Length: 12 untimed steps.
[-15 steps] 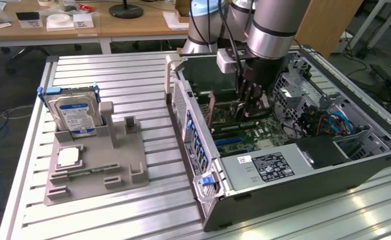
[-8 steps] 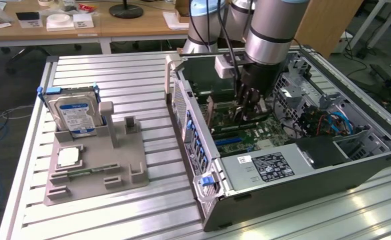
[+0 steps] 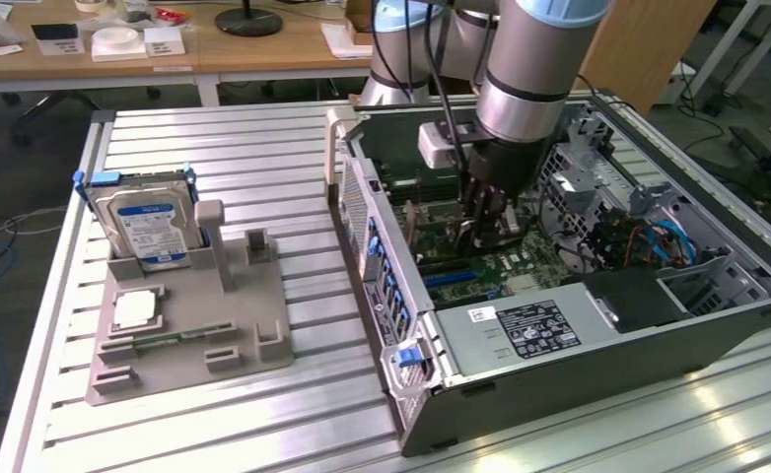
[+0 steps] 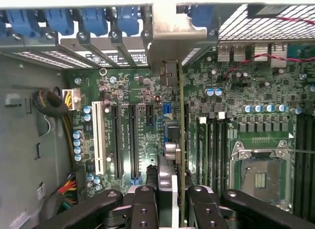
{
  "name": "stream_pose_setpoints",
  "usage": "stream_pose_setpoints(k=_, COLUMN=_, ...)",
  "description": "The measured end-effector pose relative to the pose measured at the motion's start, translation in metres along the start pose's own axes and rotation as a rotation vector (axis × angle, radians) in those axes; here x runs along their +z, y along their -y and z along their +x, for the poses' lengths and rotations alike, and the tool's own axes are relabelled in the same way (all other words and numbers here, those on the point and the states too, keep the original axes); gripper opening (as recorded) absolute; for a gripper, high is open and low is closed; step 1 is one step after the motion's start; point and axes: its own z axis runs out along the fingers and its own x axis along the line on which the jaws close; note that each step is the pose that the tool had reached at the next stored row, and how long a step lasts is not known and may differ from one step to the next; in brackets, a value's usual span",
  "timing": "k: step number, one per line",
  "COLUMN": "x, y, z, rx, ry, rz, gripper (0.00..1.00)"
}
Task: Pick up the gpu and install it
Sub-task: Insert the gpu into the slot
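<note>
The gripper (image 4: 173, 202), jaws closed on the gpu (image 4: 181, 140), holds the card edge-on above the motherboard (image 4: 138, 91) inside the open computer case (image 3: 596, 355). Judged risk: the card's edge missing its slot (image 4: 134, 140), or its metal bracket catching the rear expansion bays at about twelve o'clock in the wrist view, would bend contacts under downward force. On the grey fixture tray (image 3: 188, 335), the hard drive (image 3: 149, 222) stands upright at eleven o'clock; the processor chip (image 3: 137, 309) lies at nine o'clock.

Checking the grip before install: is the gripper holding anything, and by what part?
Yes: the gripper holds the thin dark circuit card, the gpu, edge-on by its upper edge, inside the open grey computer case.
</note>
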Motion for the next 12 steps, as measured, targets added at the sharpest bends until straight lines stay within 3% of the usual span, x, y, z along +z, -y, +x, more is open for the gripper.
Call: stream_pose_setpoints(k=12, x=0.0189, y=-0.0034, z=0.003, rx=0.0, ry=0.0003, rz=0.0, gripper=0.28)
